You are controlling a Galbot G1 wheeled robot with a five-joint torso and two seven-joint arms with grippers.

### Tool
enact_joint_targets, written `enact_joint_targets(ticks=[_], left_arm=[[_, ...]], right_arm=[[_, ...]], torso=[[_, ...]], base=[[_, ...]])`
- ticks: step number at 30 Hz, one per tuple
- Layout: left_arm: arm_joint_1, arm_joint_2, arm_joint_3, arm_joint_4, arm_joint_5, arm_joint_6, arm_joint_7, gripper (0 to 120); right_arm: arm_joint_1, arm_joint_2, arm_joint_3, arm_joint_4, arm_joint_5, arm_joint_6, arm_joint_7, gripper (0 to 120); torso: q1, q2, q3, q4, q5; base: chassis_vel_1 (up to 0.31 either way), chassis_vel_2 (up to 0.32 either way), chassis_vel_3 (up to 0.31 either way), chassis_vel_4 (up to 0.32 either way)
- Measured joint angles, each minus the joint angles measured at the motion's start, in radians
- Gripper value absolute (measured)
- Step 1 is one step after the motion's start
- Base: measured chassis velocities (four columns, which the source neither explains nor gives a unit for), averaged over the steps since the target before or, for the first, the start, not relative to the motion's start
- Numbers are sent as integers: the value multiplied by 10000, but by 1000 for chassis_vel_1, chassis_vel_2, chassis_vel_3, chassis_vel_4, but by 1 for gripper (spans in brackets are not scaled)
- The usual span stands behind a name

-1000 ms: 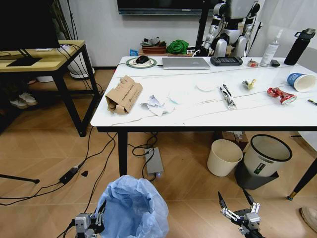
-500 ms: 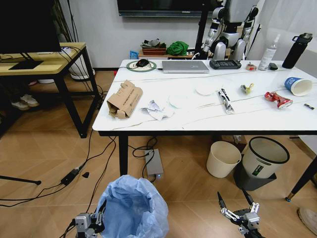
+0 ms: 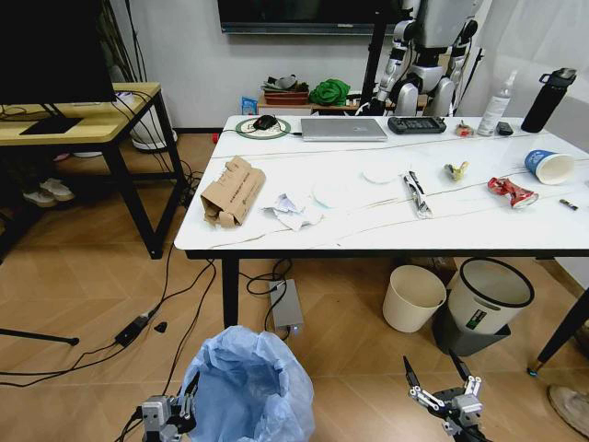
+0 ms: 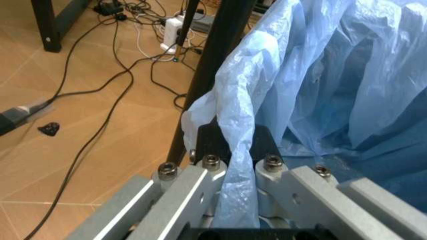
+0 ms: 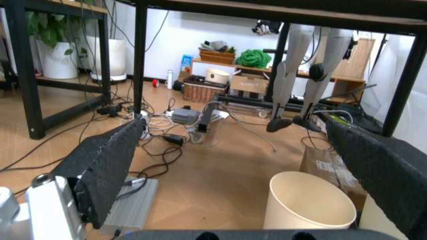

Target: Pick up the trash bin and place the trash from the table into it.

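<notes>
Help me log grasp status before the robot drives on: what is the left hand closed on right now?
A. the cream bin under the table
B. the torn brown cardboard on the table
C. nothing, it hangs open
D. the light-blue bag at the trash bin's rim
D: in the left wrist view, the left hand has a fold of the trash bin's light-blue bag pinched between its fingers.

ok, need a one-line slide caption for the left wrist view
Left gripper pinching the blue plastic liner of the trash bin, cables on the wooden floor beyond.
</notes>
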Motion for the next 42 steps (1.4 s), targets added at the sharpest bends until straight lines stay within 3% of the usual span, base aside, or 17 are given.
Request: enact_joint_targets(ticks=[42], left_arm=[[29,-79,23,-56,40,38,-17,0]], right_arm=[[50,0,-12,-1,23,-37,9,100]], torso=[[785,1885,1102,0,0]], base=[[0,0,0,0]])
